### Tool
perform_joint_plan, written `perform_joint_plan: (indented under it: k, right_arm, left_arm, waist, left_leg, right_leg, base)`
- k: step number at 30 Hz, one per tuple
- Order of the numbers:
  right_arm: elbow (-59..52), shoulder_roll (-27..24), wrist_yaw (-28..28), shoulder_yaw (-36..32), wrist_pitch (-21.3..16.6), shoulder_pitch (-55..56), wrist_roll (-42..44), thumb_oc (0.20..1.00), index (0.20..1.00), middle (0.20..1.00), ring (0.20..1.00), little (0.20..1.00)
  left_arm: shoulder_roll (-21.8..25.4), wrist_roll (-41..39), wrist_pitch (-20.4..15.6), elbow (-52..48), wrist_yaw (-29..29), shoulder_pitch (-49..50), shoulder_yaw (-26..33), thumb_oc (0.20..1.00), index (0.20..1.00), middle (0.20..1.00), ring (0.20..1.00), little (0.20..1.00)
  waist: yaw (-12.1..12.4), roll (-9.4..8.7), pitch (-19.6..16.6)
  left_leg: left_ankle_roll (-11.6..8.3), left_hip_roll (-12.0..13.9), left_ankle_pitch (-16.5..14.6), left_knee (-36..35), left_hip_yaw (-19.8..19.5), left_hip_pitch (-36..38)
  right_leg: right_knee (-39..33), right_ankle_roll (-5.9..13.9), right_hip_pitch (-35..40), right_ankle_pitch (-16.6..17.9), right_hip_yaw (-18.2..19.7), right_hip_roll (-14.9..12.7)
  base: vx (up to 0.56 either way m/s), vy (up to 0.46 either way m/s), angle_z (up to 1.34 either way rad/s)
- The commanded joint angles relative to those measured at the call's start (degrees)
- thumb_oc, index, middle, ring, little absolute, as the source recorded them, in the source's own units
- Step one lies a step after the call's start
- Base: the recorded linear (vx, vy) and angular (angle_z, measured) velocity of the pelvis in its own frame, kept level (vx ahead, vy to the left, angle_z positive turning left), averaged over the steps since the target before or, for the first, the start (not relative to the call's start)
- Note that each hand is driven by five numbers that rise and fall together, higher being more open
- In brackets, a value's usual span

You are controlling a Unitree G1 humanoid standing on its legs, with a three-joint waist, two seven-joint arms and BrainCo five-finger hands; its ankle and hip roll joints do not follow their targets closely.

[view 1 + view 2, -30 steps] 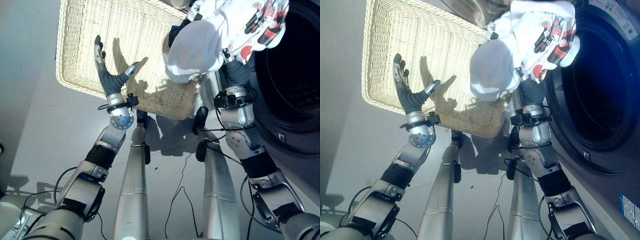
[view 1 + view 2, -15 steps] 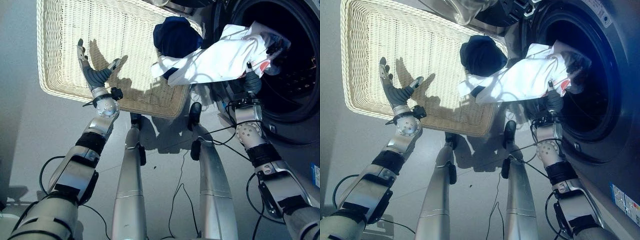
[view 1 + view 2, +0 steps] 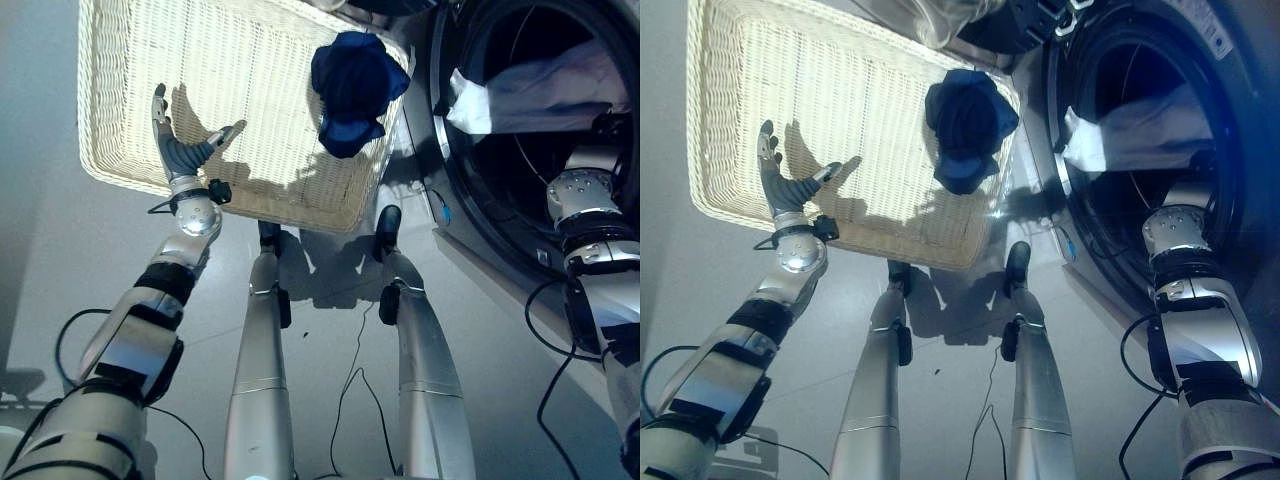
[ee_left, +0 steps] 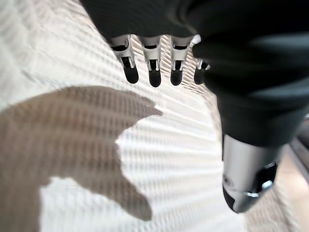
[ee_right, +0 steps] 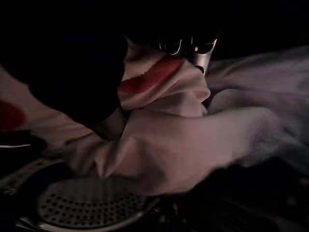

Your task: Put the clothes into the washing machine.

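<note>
White printed garment (image 3: 545, 92) inside the dark round washing machine drum (image 3: 1140, 150), upper right.
Right hand (image 5: 193, 48) pinches it there; left hand (image 3: 180, 150) spread over the cream wicker basket (image 3: 110, 120), which holds a navy garment (image 3: 352, 85).

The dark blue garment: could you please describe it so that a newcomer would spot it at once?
Find the pale wicker basket beside the washing machine. The dark blue garment is bunched at the basket's corner nearest the machine door, the one dark thing against the light weave.
</note>
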Motion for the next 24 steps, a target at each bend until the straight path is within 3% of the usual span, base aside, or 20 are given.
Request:
perform_joint_plan:
  k: [1,2,3,9,13,14,16,18,20,23,24]
  right_arm:
    - [-4.66,-21.43,-2.45,-2.11,-2.23,-2.37,-7.82,0.542,0.542,0.542,0.542,0.542]
    - [-3.72,-22.22,-1.75,-3.17,-1.87,-1.31,-6.33,0.84,0.84,0.84,0.84,0.84]
    - [-2.94,-22.52,-1.81,-3.73,-1.43,-0.95,-6.21,1.0,1.0,1.0,1.0,1.0]
    - [2.4,-23.11,-0.07,-5.86,2.08,0.93,-4.69,1.0,1.0,1.0,1.0,1.0]
    - [6.6,-20.99,-0.77,-4.21,11.89,2.45,-9.25,1.0,1.0,1.0,1.0,1.0]
    - [7.69,-20.64,-1.99,-1.91,16.18,2.25,-12.49,1.0,1.0,1.0,1.0,1.0]
    - [9.65,-20.45,-4.51,0.7,20.27,1.34,-14.83,1.0,1.0,1.0,1.0,1.0]
    - [13.14,-20.48,-6.11,5.66,28.79,-0.8,-21.34,1.0,1.0,1.0,1.0,1.0]
    - [15.96,-20.56,-7.5,9.13,34.2,-2.19,-29.44,1.0,1.0,1.0,1.0,1.0]
    - [17.54,-20.38,-6.87,14.74,40.65,-5.41,-35.15,1.0,1.0,1.0,1.0,1.0]
    - [17.77,-19.92,-7.12,16.61,40.91,-7.01,-35.54,1.0,1.0,1.0,1.0,1.0]
  left_arm:
    - [4.26,-2.28,-1.59,0.41,-2.22,1.58,3.13,1.0,1.0,1.0,1.0,1.0]
    - [4.53,-2.48,-1.55,0.73,-2.96,1.81,3.47,1.0,1.0,1.0,1.0,1.0]
    - [4.54,-2.51,-1.6,1.02,-3.29,1.92,3.57,1.0,1.0,1.0,1.0,1.0]
    - [4.83,-2.84,-2.39,3.71,-5.92,0.48,2.92,1.0,1.0,1.0,1.0,1.0]
    - [3.88,-2.55,-2.59,3.92,-5.9,-0.48,1.49,1.0,1.0,1.0,1.0,1.0]
    - [3.72,-2.65,-2.24,3.58,-5.8,-1.09,0.88,1.0,1.0,1.0,1.0,1.0]
    - [3.69,-2.74,-2.06,3.54,-5.91,-1.85,0.26,1.0,1.0,1.0,1.0,1.0]
    - [3.74,-3.12,-1.58,3.3,-6.27,-3.31,-0.99,1.0,1.0,1.0,1.0,1.0]
    - [3.57,-2.97,-1.89,3.3,-6.24,-3.88,-1.83,1.0,1.0,1.0,1.0,1.0]
    - [3.31,-2.99,-1.65,2.13,-5.9,-4.72,-3.04,1.0,1.0,1.0,1.0,1.0]
    - [3.21,-2.53,-1.63,1.48,-6.2,-5.05,-3.27,1.0,1.0,1.0,1.0,1.0]
  waist:
    - [-1.54,-4.35,-1.49]
    - [-1.51,-4.61,-1.49]
    - [-1.49,-4.72,-1.49]
    - [-1.29,-4.63,-1.49]
    - [-0.88,-3.87,-1.49]
    - [-0.75,-3.71,-1.49]
    - [-0.52,-3.54,-1.49]
    - [-0.14,-3.35,-1.49]
    - [0.08,-3.24,-1.49]
    - [0.46,-3.07,-1.49]
    - [0.64,-2.95,-1.49]
  left_leg:
    - [2.38,-2.47,-3.44,0.94,-1.25,4.65]
    - [2.52,-2.59,-3.56,1.08,-1.39,4.9]
    - [2.61,-2.69,-3.62,1.21,-1.49,4.99]
    - [3.43,-3.86,-3.43,1.93,-1.96,4.04]
    - [3.77,-4.33,-4.39,2.35,-1.7,4.11]
    - [3.82,-4.69,-4.46,2.64,-1.76,4.01]
    - [3.9,-4.73,-4.43,2.61,-1.64,3.86]
    - [4.04,-4.99,-4.38,2.68,-1.82,3.69]
    - [4.08,-4.83,-4.24,2.81,-1.69,3.3]
    - [4.36,-5.03,-4.17,2.7,-1.93,2.78]
    - [4.4,-5.14,-4.23,2.57,-2.09,2.69]
  right_leg:
    - [1.69,4.45,5.55,0.46,-3.82,1.22]
    - [1.74,4.36,5.92,0.3,-3.88,1.25]
    - [1.79,4.32,6.05,0.26,-3.9,1.25]
    - [1.95,3.9,5.2,0.69,-4.17,0.91]
    - [2.25,3.95,4.89,0.1,-4.08,0.76]
    - [1.79,3.93,4.83,0.35,-3.87,0.81]
    - [1.82,3.86,4.75,0.27,-4.04,0.75]
    - [1.53,3.75,4.71,0.39,-4.06,0.78]
    - [1.7,3.85,4.48,0.44,-4.28,0.62]
    - [1.63,3.81,4.13,0.5,-4.6,0.64]
    - [1.58,3.79,4.02,0.46,-4.69,0.64]
  base:
    - [0.03,-0.029,-0.04]
    - [0.04,-0.023,-0.03]
    - [0.05,-0.037,0.0]
    - [0.03,-0.02,0.05]
    - [0.03,-0.01,0.07]
    - [0.01,-0.009,0.07]
    - [0.0,-0.014,0.06]
    - [0.0,-0.032,0.05]
    - [0.0,-0.016,0.02]
    - [-0.01,-0.04,0.03]
    - [0.0,0.0,0.0]
